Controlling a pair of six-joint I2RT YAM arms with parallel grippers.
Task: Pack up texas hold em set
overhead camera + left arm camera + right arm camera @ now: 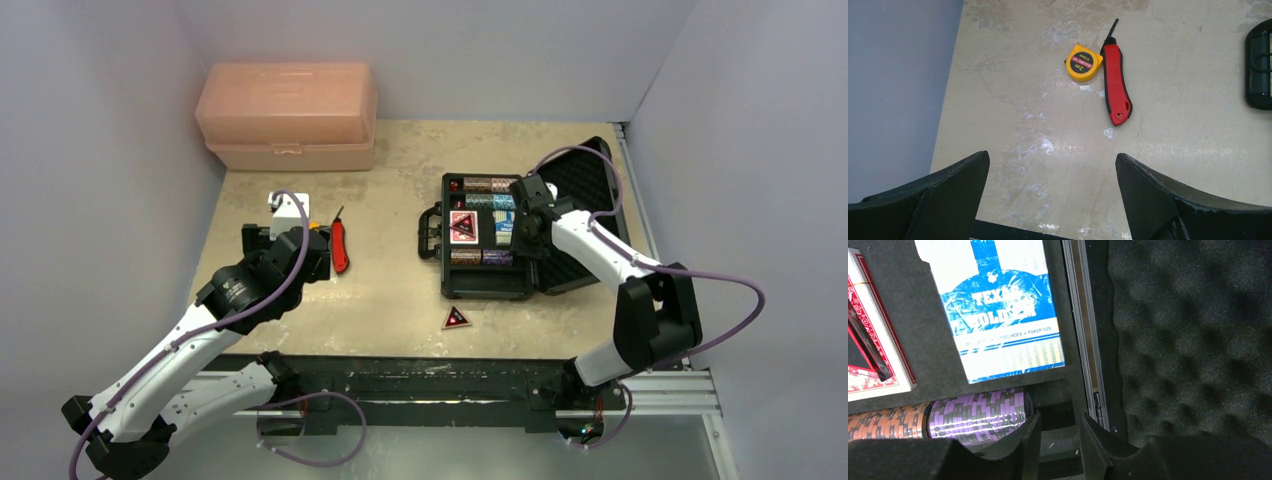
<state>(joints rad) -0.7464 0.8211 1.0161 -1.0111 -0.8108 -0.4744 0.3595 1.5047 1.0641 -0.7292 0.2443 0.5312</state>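
Note:
The black case (485, 292) lies open at centre right, its foam-lined lid (590, 180) folded back to the right. Inside it are chip stacks, a red deck (462, 227) with a triangular token on top, and a blue deck (998, 315). Another black-red triangular token (456, 318) lies on the table in front of the case. My right gripper (1060, 432) hovers over the tray's right end next to the purple chip stack (978, 415). Its jaws stand a narrow gap apart with only foam between them. My left gripper (1053, 165) is wide open over bare table.
A red folding knife (1115, 82) and a yellow tape measure (1084, 62) lie just beyond the left gripper. A large peach plastic box (288, 115) stands at the back left. The case handle (1259, 70) shows at the right edge of the left wrist view.

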